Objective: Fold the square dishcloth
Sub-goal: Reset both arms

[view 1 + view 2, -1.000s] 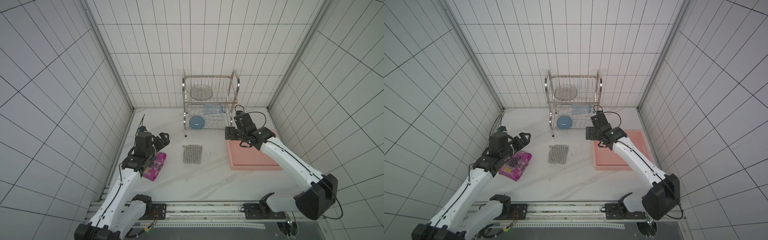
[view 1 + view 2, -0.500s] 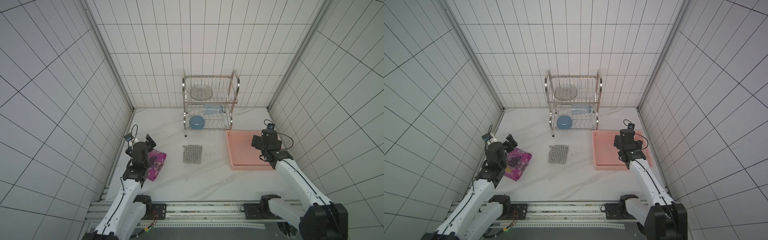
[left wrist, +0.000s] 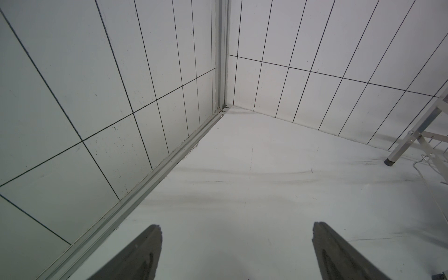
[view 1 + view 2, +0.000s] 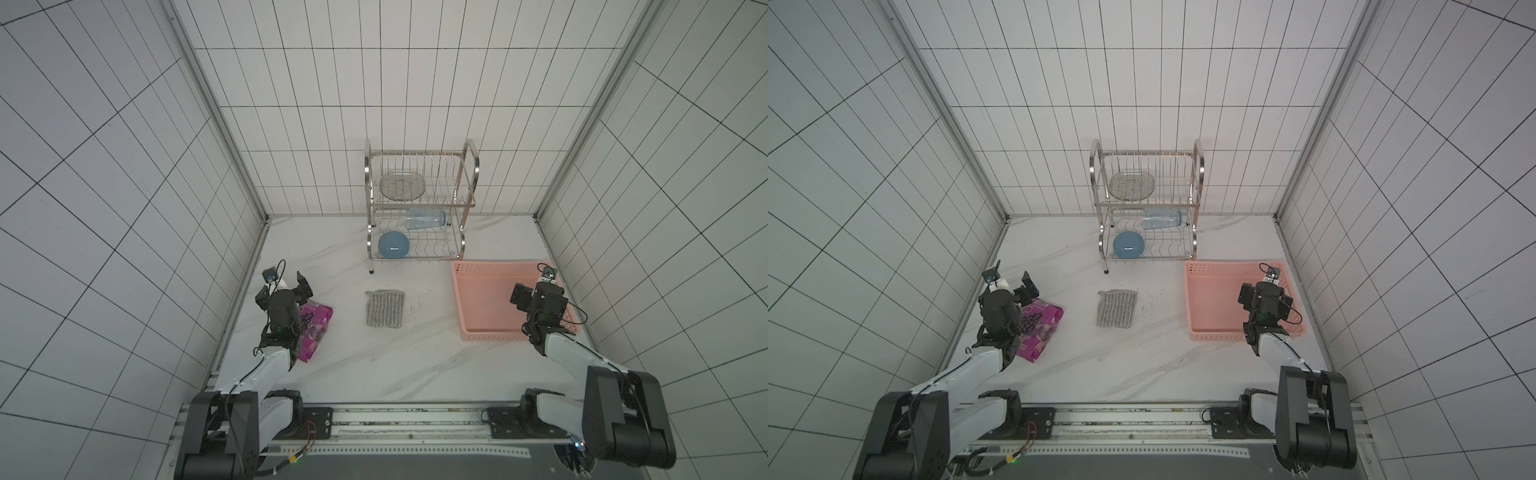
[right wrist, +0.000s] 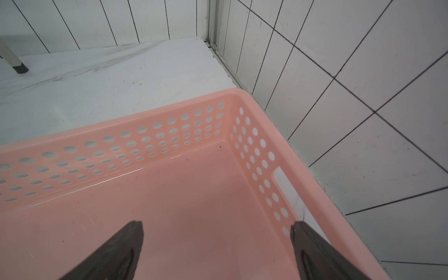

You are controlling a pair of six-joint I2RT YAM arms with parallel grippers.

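Note:
The square dishcloth (image 4: pixel 385 308) (image 4: pixel 1117 308), grey with thin white stripes, lies flat in the middle of the marble table, touched by neither arm. My left gripper (image 4: pixel 286 289) (image 4: pixel 1007 291) is far to the cloth's left, raised above the table by the left wall. It is open, and in the left wrist view the left gripper (image 3: pixel 237 226) has only bare table between its fingers. My right gripper (image 4: pixel 540 297) (image 4: pixel 1266 297) hovers open over the right part of the pink basket (image 4: pixel 490 262). The right wrist view shows the right gripper (image 5: pixel 216 223) empty above the basket's floor.
A magenta snack bag (image 4: pixel 316 324) (image 4: pixel 1042 324) lies under the left arm. A steel dish rack (image 4: pixel 419 208) (image 4: pixel 1148 203) at the back holds a plate, a clear bottle (image 4: pixel 426 219) and a blue bowl (image 4: pixel 393 245). The pink basket (image 4: pixel 1225 262) (image 5: pixel 169 135) sits against the right wall. Dark crumbs dot the table beside the cloth.
Both arms have drawn back toward the front. The right gripper moved from near the rack to above the basket's right side. The left gripper shifted toward the left wall. The cloth stayed put.

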